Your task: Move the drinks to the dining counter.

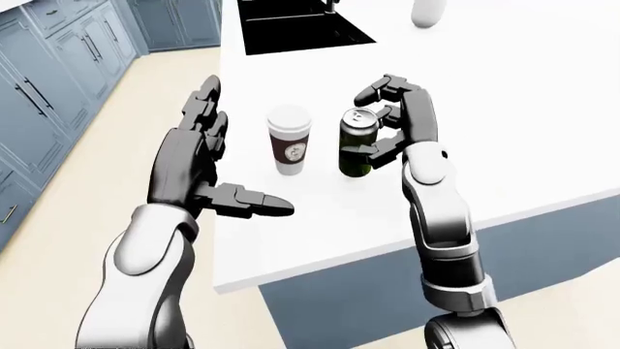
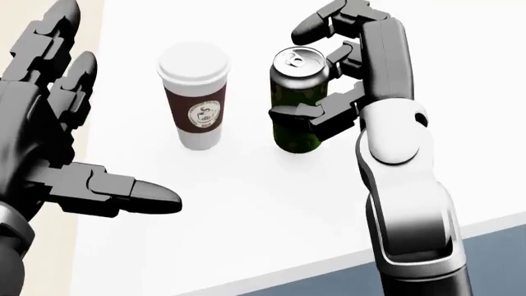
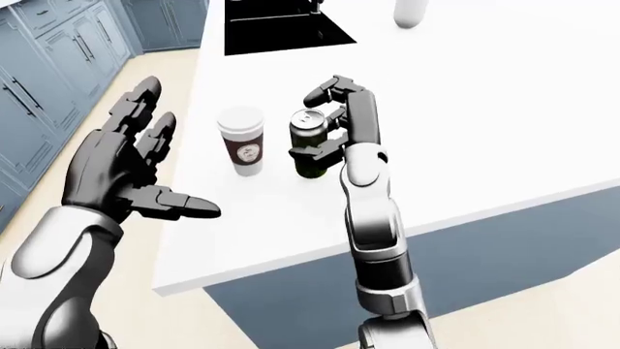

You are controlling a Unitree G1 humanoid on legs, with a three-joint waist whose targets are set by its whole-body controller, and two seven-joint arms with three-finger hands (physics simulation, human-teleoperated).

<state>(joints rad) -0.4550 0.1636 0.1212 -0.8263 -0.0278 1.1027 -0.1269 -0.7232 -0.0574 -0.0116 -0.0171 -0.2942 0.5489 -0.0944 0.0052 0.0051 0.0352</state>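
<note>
A white-lidded brown coffee cup [image 2: 195, 98] stands upright on the white counter [image 2: 271, 203]. Just to its right a dark green drink can [image 2: 296, 117] also stands on the counter, a small gap between them. My right hand [image 2: 316, 68] is around the can from the right: the thumb [image 2: 300, 113] rests on the can's side, while the other fingers [image 2: 328, 18] arch open above and beyond its top. My left hand [image 2: 78, 129] hovers open to the left of the cup, over the counter's left edge, touching nothing.
A black sink [image 1: 300, 25] is set into the counter at the top of the left-eye view, with a white object [image 1: 427, 11] to its right. Blue cabinets [image 1: 58, 58] line the left beyond a beige floor [image 1: 87, 182]. The counter's lower edge [image 1: 387, 243] runs over a blue base.
</note>
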